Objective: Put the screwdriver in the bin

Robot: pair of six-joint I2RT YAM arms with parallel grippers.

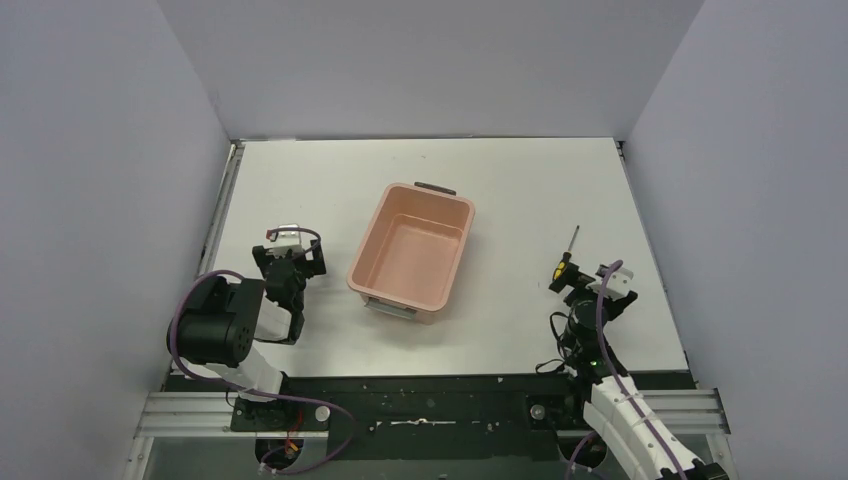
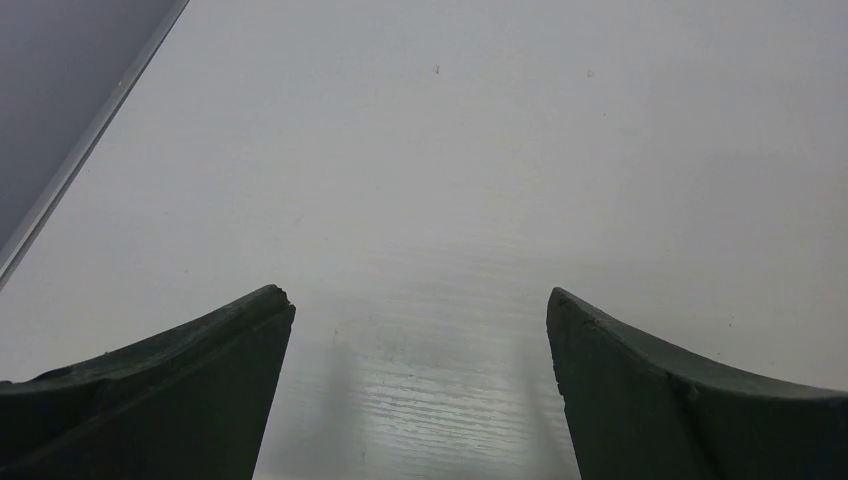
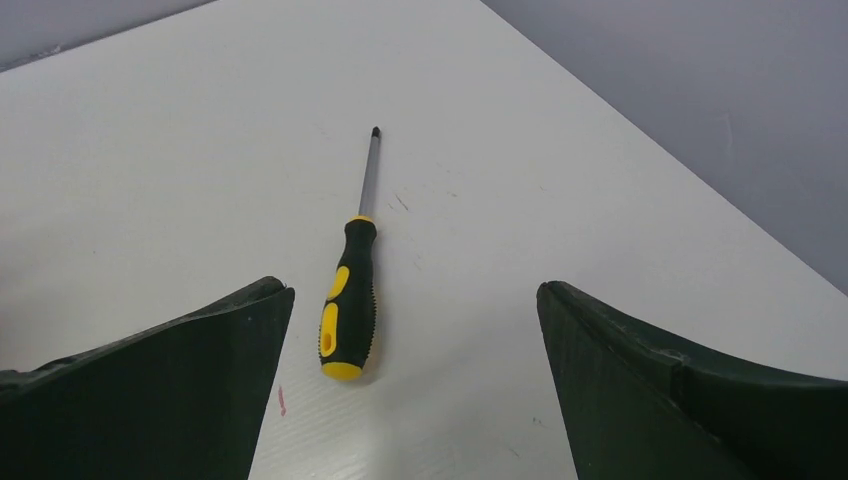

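Observation:
The screwdriver (image 1: pixel 564 263) (image 3: pixel 350 300), yellow-and-black handle toward me and thin shaft pointing away, lies flat on the white table right of the bin. My right gripper (image 1: pixel 578 292) (image 3: pixel 412 300) hangs open just to the near right of the handle, which lies close to the left finger, untouched. The salmon-pink bin (image 1: pixel 391 288) stands empty mid-table with dark clips on its short ends. Left of the bin, my left gripper (image 1: pixel 290 252) (image 2: pixel 420 305) is open over bare table, nothing between its fingers.
Grey walls enclose the table on three sides; the right wall and table edge (image 3: pixel 700 190) run close beside the screwdriver. A metal rail (image 2: pixel 80 160) borders the table's left edge near the left gripper.

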